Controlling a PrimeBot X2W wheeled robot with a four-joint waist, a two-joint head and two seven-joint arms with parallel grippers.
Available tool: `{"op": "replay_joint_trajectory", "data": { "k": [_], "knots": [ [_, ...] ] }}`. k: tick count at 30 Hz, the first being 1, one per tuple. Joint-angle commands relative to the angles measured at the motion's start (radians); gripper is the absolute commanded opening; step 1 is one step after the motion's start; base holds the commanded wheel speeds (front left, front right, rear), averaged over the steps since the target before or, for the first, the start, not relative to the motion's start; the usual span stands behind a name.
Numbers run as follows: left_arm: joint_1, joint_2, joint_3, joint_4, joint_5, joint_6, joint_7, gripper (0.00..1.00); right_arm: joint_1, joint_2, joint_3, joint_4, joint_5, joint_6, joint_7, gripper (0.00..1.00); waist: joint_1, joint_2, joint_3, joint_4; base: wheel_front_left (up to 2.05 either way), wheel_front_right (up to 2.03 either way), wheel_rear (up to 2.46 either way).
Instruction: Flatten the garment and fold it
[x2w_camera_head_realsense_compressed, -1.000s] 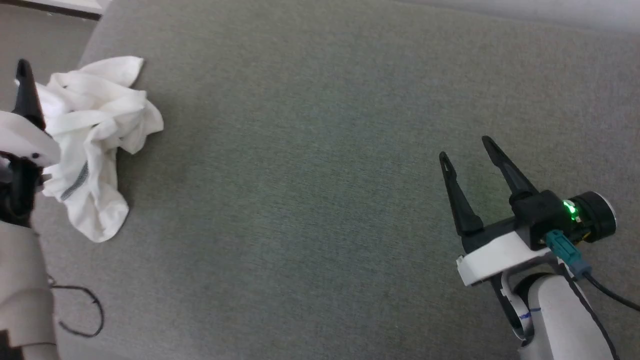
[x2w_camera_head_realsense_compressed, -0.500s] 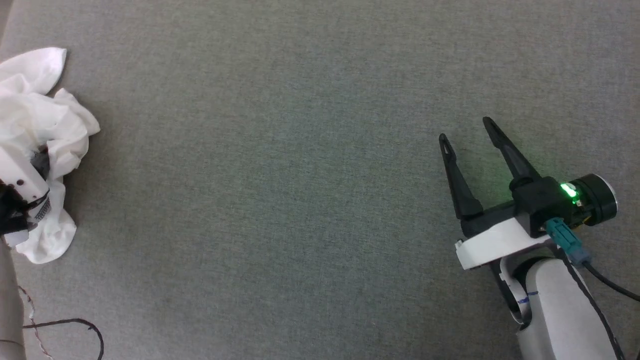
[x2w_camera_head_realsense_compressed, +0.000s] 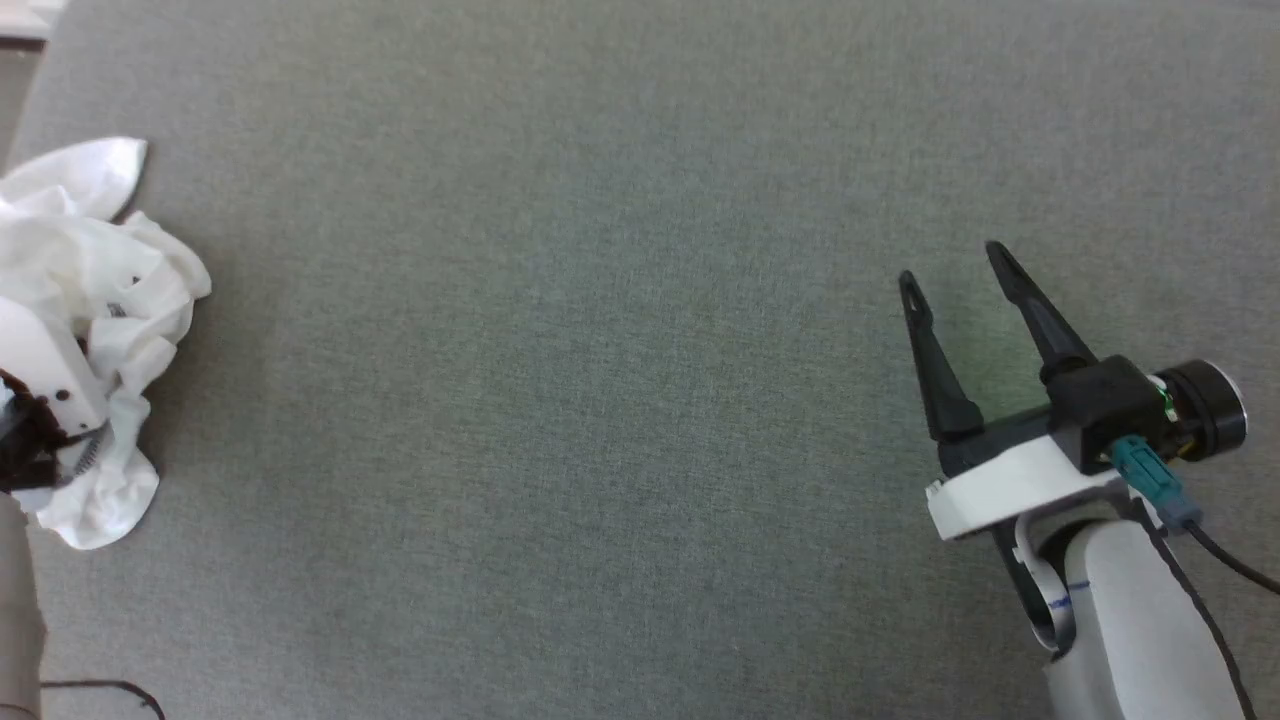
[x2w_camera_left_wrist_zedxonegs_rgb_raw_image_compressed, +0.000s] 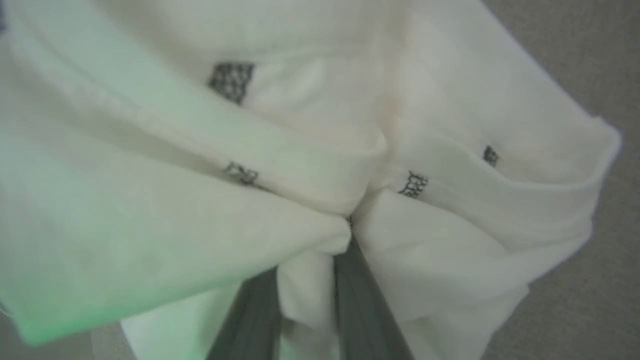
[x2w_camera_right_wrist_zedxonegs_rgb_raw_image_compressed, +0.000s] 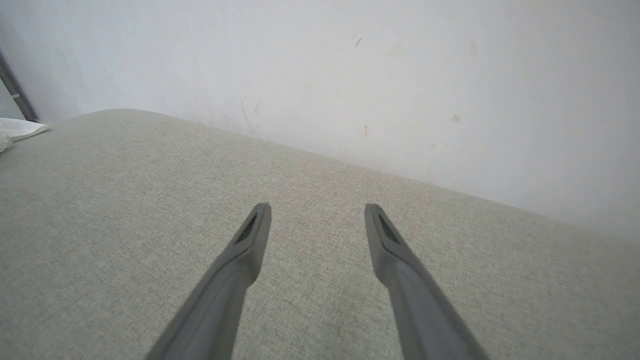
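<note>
The garment (x2w_camera_head_realsense_compressed: 110, 290) is a crumpled white heap with small grey stitch marks, lying at the far left of the grey surface. In the left wrist view its folds (x2w_camera_left_wrist_zedxonegs_rgb_raw_image_compressed: 310, 115) crowd the lens. My left gripper (x2w_camera_left_wrist_zedxonegs_rgb_raw_image_compressed: 320, 235) is sunk into the heap, fingertips hidden by cloth, the two dark fingers (x2w_camera_left_wrist_zedxonegs_rgb_raw_image_compressed: 360, 295) drawn close with a fold pinched between them. Its white wrist housing (x2w_camera_head_realsense_compressed: 40, 370) lies over the heap in the head view. My right gripper (x2w_camera_head_realsense_compressed: 952, 265) hovers open and empty over bare surface far to the right, and its spread tips (x2w_camera_right_wrist_zedxonegs_rgb_raw_image_compressed: 317, 207) hold nothing.
The grey fabric surface (x2w_camera_head_realsense_compressed: 600, 400) stretches wide between the arms. A pale wall (x2w_camera_right_wrist_zedxonegs_rgb_raw_image_compressed: 400, 75) rises behind its far edge. The surface's left edge (x2w_camera_head_realsense_compressed: 25, 90) runs just beside the garment. A thin black cable (x2w_camera_head_realsense_compressed: 110, 690) loops at the lower left.
My left gripper has pushed into the garment and its fingers have drawn together on a fold. The head camera has shifted. The right gripper stays open.
</note>
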Motion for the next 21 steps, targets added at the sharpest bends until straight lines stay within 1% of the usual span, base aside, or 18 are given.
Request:
{"op": "replay_joint_trajectory", "data": {
  "k": [1,3,7,11,12,17,21],
  "knots": [
    [0.004,0.016,-0.013,-0.021,0.028,0.015,-0.041,0.00,0.019,0.002,-0.012,0.007,0.013,-0.001,-0.008,1.00,0.0000,0.0000,-0.061,-0.003,0.00,0.00,0.00],
    [-0.006,0.032,-0.030,-0.050,0.060,0.031,-0.098,0.00,0.039,0.002,-0.024,0.014,0.021,-0.001,-0.014,1.00,0.0000,0.0000,-0.100,-0.004,0.00,0.00,0.00],
    [-0.038,0.064,-0.058,-0.119,0.118,0.056,-0.254,0.00,0.078,0.002,-0.051,0.020,0.039,-0.001,-0.019,1.00,0.0000,0.0000,-0.170,-0.016,0.00,0.00,0.00],
    [-0.088,0.066,-0.095,-0.178,0.169,0.082,-0.393,0.00,0.115,0.002,-0.089,0.005,0.056,-0.001,-0.021,1.00,0.0000,0.0000,-0.230,-0.033,0.00,0.00,0.00],
    [-0.088,0.066,-0.095,-0.178,0.169,0.082,-0.393,0.00,0.115,0.002,-0.089,0.005,0.056,-0.001,-0.021,1.00,0.0000,0.0000,-0.230,-0.033,0.00,0.00,0.00],
    [-0.148,0.037,-0.141,-0.247,0.199,0.087,-0.546,0.00,0.152,0.002,-0.122,-0.025,0.067,-0.001,-0.012,1.00,0.0000,0.0000,-0.284,-0.074,0.00,0.00,0.00],
    [-0.165,-0.023,-0.177,-0.312,0.190,0.077,-0.611,0.00,0.176,0.002,-0.132,-0.059,0.069,-0.001,0.003,1.00,0.0000,0.0000,-0.313,-0.123,0.00,0.00,0.00]
  ]
}}
